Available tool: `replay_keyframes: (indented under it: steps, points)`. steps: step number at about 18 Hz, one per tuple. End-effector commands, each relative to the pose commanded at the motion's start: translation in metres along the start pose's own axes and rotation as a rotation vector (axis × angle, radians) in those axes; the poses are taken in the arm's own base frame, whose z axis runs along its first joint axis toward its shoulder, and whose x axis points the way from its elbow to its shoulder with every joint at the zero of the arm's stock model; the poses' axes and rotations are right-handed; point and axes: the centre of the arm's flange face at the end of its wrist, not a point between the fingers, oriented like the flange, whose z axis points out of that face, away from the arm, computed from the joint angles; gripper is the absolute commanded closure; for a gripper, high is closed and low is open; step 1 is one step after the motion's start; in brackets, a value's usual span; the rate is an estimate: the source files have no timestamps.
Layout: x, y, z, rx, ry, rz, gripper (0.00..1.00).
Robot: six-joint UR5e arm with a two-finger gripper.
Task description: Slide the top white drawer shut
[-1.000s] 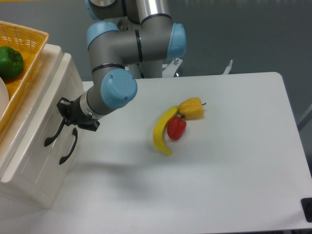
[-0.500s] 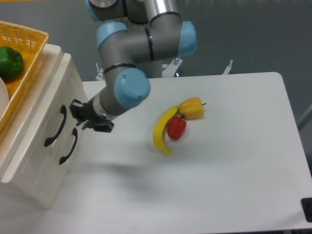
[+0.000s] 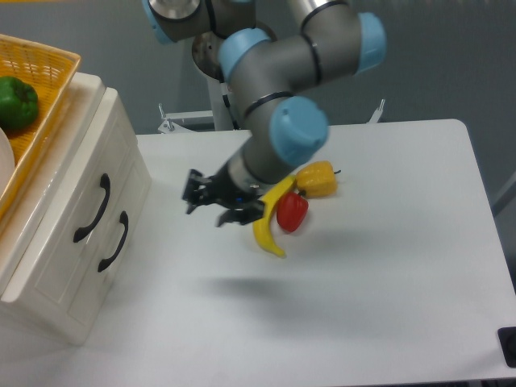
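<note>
The top white drawer (image 3: 76, 189) sits flush in the cream cabinet (image 3: 48, 298) at the left, its curved black handle (image 3: 93, 207) facing the table. The lower drawer front with a similar handle (image 3: 114, 241) is just beneath it. My gripper (image 3: 206, 206) hovers over the table well to the right of the cabinet, pointing left toward it. Its black fingers (image 3: 193, 192) stand apart with nothing between them, so it is open.
A yellow banana (image 3: 268, 218), a red pepper (image 3: 292, 211) and a yellow pepper (image 3: 318, 179) lie together just right of the gripper. On the cabinet top rests a wicker basket (image 3: 56, 76) holding a green pepper (image 3: 16, 102).
The gripper has pulled away from the drawer handle and swung right across the table toward the banana. The drawer front has stayed flush with the cabinet.
</note>
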Motion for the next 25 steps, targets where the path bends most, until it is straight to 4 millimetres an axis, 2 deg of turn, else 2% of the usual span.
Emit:
replay_keyframes:
  steps: [6,8,12,14,16,20,22,25]
  points:
    - [-0.071,0.009,-0.037,0.075,-0.194,-0.021,0.00]
    - [-0.088,0.007,-0.046,0.049,-0.281,0.009,0.00]
    - [-0.123,0.016,-0.049,-0.114,-0.404,0.287,0.00]
    - [-0.144,0.021,-0.063,-0.120,-0.427,0.391,0.00]
    - [-0.160,0.017,-0.077,-0.109,-0.464,0.453,0.00]
    - [-0.194,0.002,-0.079,-0.111,-0.502,0.549,0.00]
    - [-0.214,0.004,-0.083,-0.117,-0.512,0.568,0.00]
    - [-0.234,-0.003,-0.072,-0.160,-0.507,0.607,0.00]
